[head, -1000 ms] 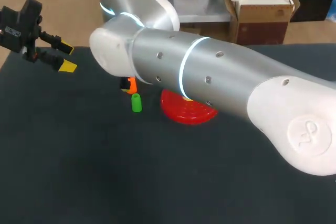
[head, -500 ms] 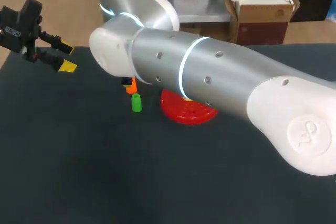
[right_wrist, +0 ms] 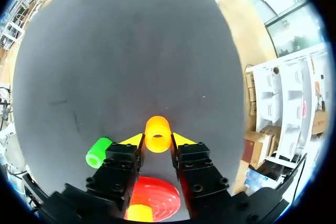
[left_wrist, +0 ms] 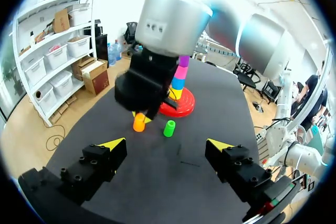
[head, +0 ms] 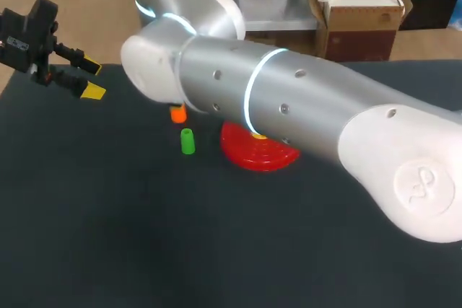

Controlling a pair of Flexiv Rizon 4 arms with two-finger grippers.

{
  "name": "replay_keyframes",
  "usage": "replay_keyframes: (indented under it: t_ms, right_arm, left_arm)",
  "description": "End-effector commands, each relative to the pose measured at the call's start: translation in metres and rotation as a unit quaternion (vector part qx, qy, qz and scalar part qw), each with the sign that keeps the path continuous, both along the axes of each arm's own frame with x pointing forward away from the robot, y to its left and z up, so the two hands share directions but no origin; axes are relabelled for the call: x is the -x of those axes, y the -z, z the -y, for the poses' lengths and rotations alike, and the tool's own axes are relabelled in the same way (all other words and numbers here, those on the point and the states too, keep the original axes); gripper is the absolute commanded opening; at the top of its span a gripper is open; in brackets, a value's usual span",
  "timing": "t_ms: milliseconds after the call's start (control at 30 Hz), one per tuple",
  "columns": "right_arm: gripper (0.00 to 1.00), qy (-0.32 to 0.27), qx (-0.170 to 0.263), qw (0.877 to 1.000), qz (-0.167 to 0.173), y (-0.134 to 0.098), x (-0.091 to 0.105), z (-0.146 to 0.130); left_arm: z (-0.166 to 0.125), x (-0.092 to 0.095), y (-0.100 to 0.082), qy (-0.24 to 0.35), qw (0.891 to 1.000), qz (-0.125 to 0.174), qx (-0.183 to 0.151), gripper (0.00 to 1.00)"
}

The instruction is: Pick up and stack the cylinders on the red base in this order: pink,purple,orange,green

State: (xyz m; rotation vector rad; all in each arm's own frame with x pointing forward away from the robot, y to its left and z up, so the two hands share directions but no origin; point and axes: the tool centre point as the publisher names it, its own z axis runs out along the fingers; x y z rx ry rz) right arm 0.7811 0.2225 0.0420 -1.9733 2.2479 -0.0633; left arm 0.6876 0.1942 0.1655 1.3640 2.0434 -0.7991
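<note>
Orange cyl [right_wrist: 157, 134] pinched in R hand [right_wrist: 157, 141]; L hand [left_wrist: 166, 144] spread; arm [head: 289, 99] hides stack [left_wrist: 180, 78] overhead.

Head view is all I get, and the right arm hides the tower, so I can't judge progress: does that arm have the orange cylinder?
Observer: Yes. The right wrist view shows the jaws of the right arm pressing the orange cylinder from both sides.
Operator: What is already stacked on the base?
Observer: In the left wrist view the red base carries a yellow piece, a blue piece, the pink cylinder and, on top, the purple cylinder.
</note>
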Motion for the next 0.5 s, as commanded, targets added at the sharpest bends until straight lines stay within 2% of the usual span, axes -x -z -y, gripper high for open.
replay_keyframes:
  t_ms: [33, 300, 500]
  right_arm:
    - [0.00, -0.022, -0.038, 0.982, -0.182, -0.043, 0.002, 0.008]
    - [0.00, -0.037, -0.053, 0.992, -0.107, -0.134, 0.023, 0.046]
    - [0.00, -0.042, -0.056, 0.995, -0.073, -0.177, 0.048, 0.081]
  left_arm:
    - [0.000, 0.000, 0.001, 0.000, 1.000, 0.001, 0.000, 1.00]
    - [0.000, 0.000, 0.001, 0.000, 1.000, 0.001, 0.000, 1.00]
    - [0.000, 0.000, 0.001, 0.000, 1.000, 0.001, 0.000, 1.00]
